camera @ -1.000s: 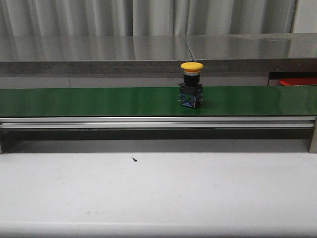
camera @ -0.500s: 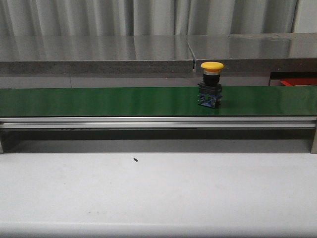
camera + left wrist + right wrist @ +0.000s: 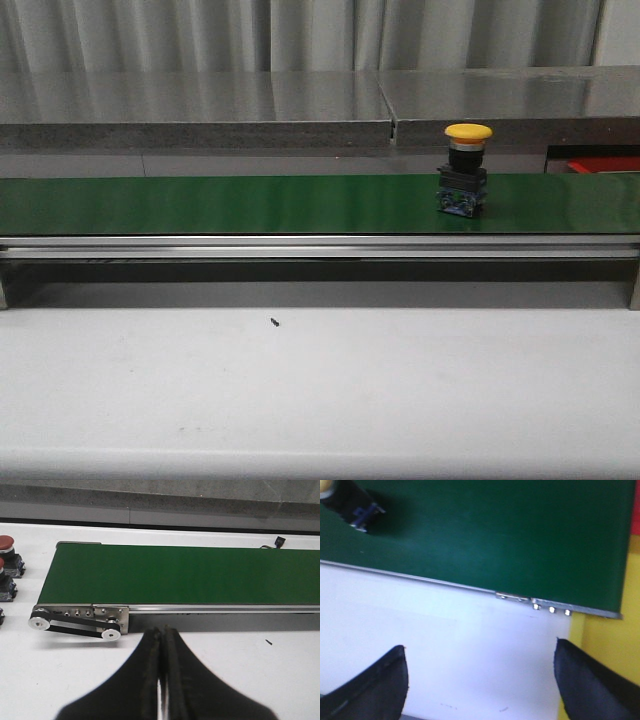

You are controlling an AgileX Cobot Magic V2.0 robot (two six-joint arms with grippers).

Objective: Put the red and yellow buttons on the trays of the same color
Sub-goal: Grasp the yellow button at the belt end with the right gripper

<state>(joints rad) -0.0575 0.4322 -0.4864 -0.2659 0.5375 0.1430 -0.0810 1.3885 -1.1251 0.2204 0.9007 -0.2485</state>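
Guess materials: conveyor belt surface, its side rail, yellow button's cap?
Conveyor belt: likely PVC or rubber, smooth green with a soft sheen.
Side rail: looks like bare aluminium, a silver-grey extrusion with long grooves.
Yellow button cap: probably moulded plastic, uniform glossy colour; black body below looks plastic too.

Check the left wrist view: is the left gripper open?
No, the left gripper has its two black fingers pressed together with nothing between them, hovering in front of the green conveyor belt.

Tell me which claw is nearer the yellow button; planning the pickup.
Right. The right claw sees the yellow button on the belt; the left claw faces the belt's opposite end.
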